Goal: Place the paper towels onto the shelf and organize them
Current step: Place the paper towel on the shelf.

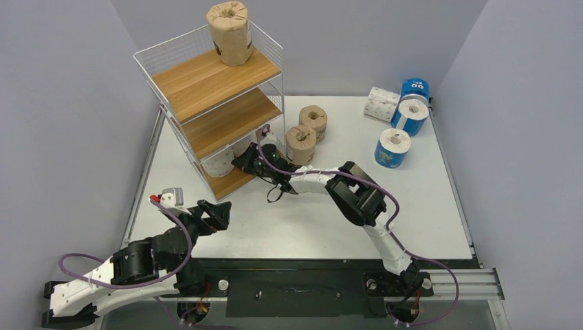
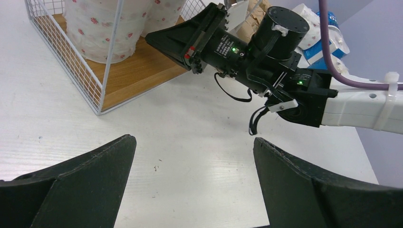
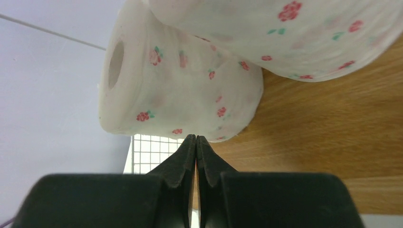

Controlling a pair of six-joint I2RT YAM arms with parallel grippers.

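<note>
The shelf (image 1: 206,82) stands at the back left, with a brown-wrapped paper towel roll (image 1: 229,31) upright on its top board. Two white rose-print rolls (image 1: 221,163) sit on the bottom board (image 3: 328,133). My right gripper (image 3: 196,139) is shut and empty, its tips at the lower edge of one rose-print roll (image 3: 180,90), which stands with its core hole up; the other roll (image 3: 294,33) is beside it. In the top view this gripper (image 1: 240,161) reaches into the bottom tier. My left gripper (image 2: 195,147) hangs open over bare table in front of the shelf, holding nothing.
Two brown rolls (image 1: 307,132) stand on the table right of the shelf. Three blue-wrapped rolls (image 1: 402,124) and one white roll (image 1: 381,103) are at the back right. The right arm (image 2: 285,71) stretches across the table's middle. The shelf's wire corner (image 2: 99,111) is near the left gripper.
</note>
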